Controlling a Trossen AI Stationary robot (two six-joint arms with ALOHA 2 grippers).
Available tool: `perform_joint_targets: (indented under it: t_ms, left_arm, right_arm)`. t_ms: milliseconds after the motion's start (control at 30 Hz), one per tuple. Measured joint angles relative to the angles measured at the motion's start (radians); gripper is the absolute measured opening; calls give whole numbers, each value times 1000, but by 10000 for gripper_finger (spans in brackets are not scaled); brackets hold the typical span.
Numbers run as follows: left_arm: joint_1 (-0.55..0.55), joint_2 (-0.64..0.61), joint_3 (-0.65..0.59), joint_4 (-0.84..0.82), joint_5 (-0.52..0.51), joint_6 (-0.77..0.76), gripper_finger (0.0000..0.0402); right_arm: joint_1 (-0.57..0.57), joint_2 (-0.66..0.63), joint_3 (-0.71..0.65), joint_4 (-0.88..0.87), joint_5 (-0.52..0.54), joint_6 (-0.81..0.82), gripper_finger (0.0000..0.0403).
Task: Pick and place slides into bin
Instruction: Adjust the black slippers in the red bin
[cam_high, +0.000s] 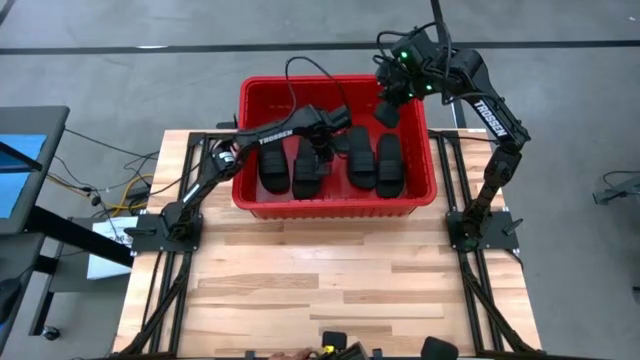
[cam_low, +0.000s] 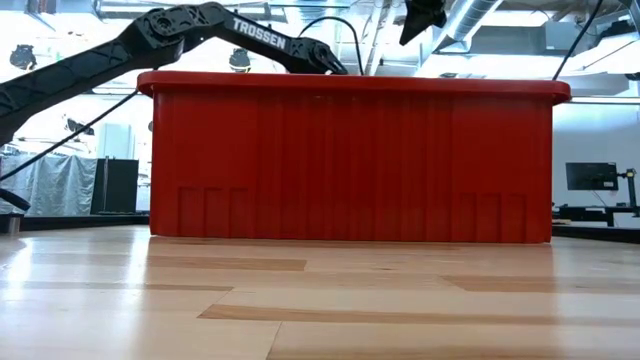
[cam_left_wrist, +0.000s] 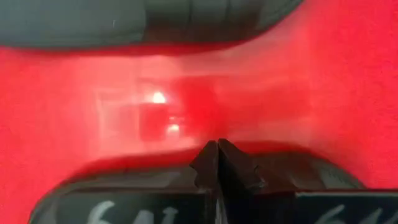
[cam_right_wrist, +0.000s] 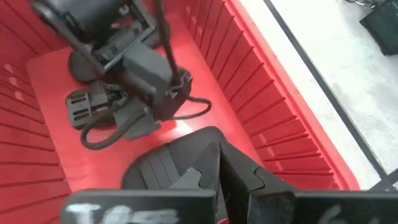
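- The near half of the table (cam_high: 320, 290) is bare wood; no sandal lies on it, so the placing looks all but finished.
- The bin (cam_high: 335, 207) sits at the far middle of the table, its red wall filling the low view.
- Four slides (cam_high: 388, 165) lie side by side on the bin floor, soles flat, straps up: two towards 9 o'clock, two towards 3 o'clock.
- The left gripper (cam_high: 322, 150) reaches down inside the bin, just above the second sandal from the left, its fingers pressed together on nothing.
- The right gripper (cam_high: 388, 108) hangs above the bin's far corner at about 1 o'clock, fingers likewise together and empty.
- Handling, as a judgement: each sandal looks light and rubbery, the sole bendy rather than stiff, the ribbed strap offering friction.
- The raised strap arch seems the best hold, pinched across its width; the sole edge would probably flex and slip.
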Motion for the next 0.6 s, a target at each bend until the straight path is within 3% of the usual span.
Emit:
perform_joint_targets:
  t_ms: [600]
  left_arm:
    - [15,12,-58,-25,-14,2,0]
  right_arm:
    - [-26,0,0,-5,0,-8,0]
